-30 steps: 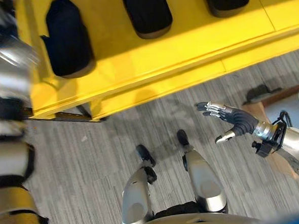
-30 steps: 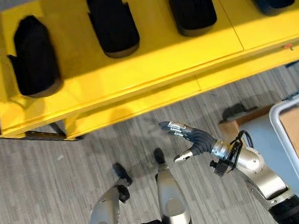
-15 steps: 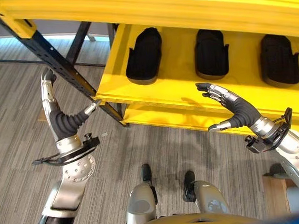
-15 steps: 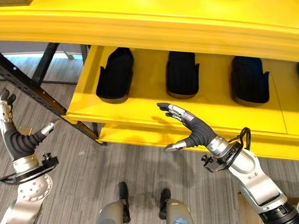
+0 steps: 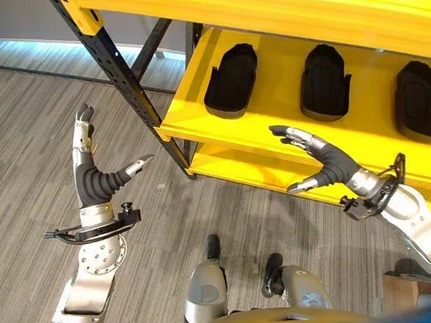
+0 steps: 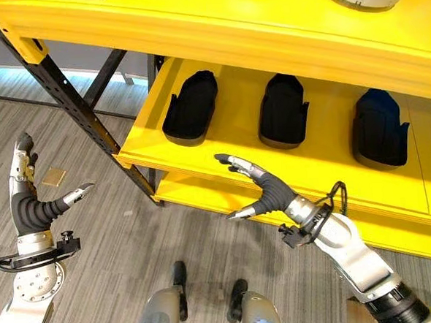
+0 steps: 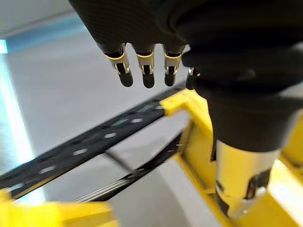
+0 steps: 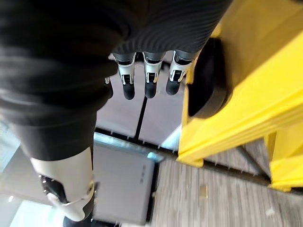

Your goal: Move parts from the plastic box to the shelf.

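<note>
Shelf [image 6: 224, 177]: a yellow rack on black perforated uprights is seen ahead, with an upper level above the level being faced.
Floor [image 5: 24, 144]: grey striped carpet is seen below and to the left of the rack.
Parts [image 6: 191, 107]: three black moulded parts are laid side by side on the yellow level, well apart from both hands; pale round items are seen on the level above.
Plastic box: no place can be given for it from these views.
Right hand [image 6: 265, 191]: it is held out in front of the shelf's front edge, fingers straight and spread, thumb apart; nothing is held.
Left hand [image 5: 92, 176]: it is raised over the carpet beside the black upright [image 5: 123, 79], fingers straight, thumb out; nothing is held.
Step in hand: judged to be the gap between a placement and the next pick, since both hands are empty at the shelf.
Next move: a turn away from the rack is likely called for, so that the box can be found and another part taken up.
</note>
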Tool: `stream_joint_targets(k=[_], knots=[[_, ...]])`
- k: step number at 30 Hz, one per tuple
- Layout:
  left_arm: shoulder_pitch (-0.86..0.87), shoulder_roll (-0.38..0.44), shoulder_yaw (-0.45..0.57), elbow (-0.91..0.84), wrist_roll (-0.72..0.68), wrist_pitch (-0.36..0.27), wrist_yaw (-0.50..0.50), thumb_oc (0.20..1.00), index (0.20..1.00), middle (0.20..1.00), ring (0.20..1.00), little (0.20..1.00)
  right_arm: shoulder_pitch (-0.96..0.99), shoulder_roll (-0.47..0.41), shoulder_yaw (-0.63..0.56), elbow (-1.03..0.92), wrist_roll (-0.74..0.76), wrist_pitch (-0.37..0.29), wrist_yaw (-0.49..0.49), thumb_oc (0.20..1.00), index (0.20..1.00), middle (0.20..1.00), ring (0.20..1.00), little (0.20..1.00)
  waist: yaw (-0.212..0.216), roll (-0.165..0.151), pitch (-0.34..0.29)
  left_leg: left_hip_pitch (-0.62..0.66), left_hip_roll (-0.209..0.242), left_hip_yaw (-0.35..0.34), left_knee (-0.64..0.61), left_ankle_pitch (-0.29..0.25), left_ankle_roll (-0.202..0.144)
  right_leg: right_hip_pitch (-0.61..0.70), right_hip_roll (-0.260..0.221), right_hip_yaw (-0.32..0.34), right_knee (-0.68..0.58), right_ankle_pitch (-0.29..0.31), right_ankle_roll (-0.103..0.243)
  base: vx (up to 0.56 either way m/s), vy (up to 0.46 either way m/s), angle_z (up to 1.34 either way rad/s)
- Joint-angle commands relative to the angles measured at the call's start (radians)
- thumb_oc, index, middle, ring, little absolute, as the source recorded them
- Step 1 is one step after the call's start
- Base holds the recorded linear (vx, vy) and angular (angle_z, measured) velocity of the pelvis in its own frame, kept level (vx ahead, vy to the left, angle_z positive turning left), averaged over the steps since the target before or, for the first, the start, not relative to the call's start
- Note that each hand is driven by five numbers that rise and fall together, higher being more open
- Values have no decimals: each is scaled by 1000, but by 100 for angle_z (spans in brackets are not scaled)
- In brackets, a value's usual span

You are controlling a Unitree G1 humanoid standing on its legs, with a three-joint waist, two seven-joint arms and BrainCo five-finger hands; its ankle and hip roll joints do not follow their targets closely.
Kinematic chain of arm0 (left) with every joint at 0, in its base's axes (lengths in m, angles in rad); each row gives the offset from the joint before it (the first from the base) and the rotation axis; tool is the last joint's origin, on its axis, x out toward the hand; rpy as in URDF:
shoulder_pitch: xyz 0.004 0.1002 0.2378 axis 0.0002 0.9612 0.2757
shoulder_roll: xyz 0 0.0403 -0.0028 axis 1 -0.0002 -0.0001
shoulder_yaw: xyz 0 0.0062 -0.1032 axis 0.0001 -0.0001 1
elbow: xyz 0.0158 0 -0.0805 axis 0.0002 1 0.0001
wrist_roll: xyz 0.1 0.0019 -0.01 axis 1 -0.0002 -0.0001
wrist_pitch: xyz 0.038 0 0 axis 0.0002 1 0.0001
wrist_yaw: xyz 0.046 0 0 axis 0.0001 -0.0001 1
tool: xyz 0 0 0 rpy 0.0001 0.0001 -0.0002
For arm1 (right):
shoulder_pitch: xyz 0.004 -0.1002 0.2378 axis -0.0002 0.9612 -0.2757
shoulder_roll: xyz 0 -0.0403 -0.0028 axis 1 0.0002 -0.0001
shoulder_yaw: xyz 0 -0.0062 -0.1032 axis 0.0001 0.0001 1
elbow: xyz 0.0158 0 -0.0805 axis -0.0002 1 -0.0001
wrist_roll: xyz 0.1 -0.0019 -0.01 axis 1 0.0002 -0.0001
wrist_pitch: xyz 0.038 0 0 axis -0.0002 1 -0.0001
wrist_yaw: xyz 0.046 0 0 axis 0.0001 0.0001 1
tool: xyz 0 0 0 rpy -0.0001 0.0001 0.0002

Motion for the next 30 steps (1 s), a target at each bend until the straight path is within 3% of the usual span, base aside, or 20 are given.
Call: stream_joint_targets(k=[1, 5, 9, 10, 11, 13, 14, 16, 20, 30], knots=[[26, 32, 20, -20, -22, -16, -53, 1000, 1000, 1000, 1000, 1000, -73, 16, 0, -9, -16, -12, -14, 1000, 1000, 1000, 1000, 1000, 21, -32, 32, 5, 30, -28, 30, -32, -10, 99, 8, -39, -149, 101, 39, -9, -76, 22], [60, 24, -11, 12, -170, -87, -204, 1000, 1000, 1000, 1000, 1000, -83, -18, 5, -35, -84, -18, -9, 1000, 1000, 1000, 1000, 1000, -1, 0, 39, 10, 91, 59, 53, -18, -36, 93, -31, -74, -129, 91, 50, -50, 24, 29], [96, 4, -44, 29, -220, -135, -198, 1000, 1000, 1000, 1000, 1000, -159, -59, 43, -43, -81, -21, 39, 1000, 1000, 1000, 1000, 1000, -1, 4, 32, 26, 127, -19, 50, 52, -40, 60, -42, -25, -121, 110, 42, -41, 337, 27], [102, -7, -60, 41, -220, -162, -185, 1000, 1000, 1000, 1000, 1000, -226, -85, 75, -51, -53, 4, 59, 1000, 1000, 1000, 1000, 1000, 0, 5, 19, 35, 153, -69, 30, 96, -48, 42, -46, 11, -117, 111, 42, 22, 533, -26], [95, -8, -72, 54, -215, -176, -183, 1000, 1000, 1000, 1000, 1000, -262, -93, 91, -55, -64, 17, 57, 1000, 1000, 1000, 1000, 1000, -3, 6, 11, 35, 156, -83, 27, 94, -47, 32, -50, 28, -116, 110, 44, 23, 668, -50], [60, -1, -92, 78, -191, -181, -179, 1000, 1000, 1000, 1000, 1000, -312, -109, 112, -58, -50, 52, 53, 1000, 1000, 1000, 1000, 1000, -17, 12, 4, 42, 135, -58, 16, 27, -38, 27, -72, 37, -115, 120, 64, 36, 508, -61], [24, 14, -111, 89, -193, -159, -180, 1000, 1000, 1000, 1000, 1000, -318, -103, 120, -72, -43, 106, 54, 1000, 1000, 1000, 1000, 1000, -33, 8, -3, 52, 114, -38, 13, -11, -29, 34, -81, 57, -132, 147, 86, 59, 397, -23], [-15, 19, -137, 84, -207, -126, -180, 1000, 1000, 1000, 1000, 1000, -323, -99, 136, -79, -90, 123, 47, 1000, 1000, 1000, 1000, 1000, -46, -7, -10, 75, 90, -7, 0, -32, -17, 49, -95, 72, -194, 209, 123, 78, 339, 3], [-47, 15, -177, 84, -208, -93, -147, 1000, 1000, 1000, 1000, 1000, -336, -101, 153, -79, -133, 121, 15, 1000, 1000, 1000, 1000, 1000, -51, -24, -13, 95, 69, 26, -21, -47, -11, 50, -115, 87, -259, 267, 161, 25, 122, -13], [-105, 19, -202, 80, -191, -81, -97, 1000, 1000, 1000, 1000, 1000, -482, -107, 174, -12, -299, 145, -82, 1000, 1000, 1000, 1000, 1000, -32, -39, 59, 44, 54, 66, 31, -97, 0, 21, -133, 111, -304, 300, 188, -56, -8, -7]])
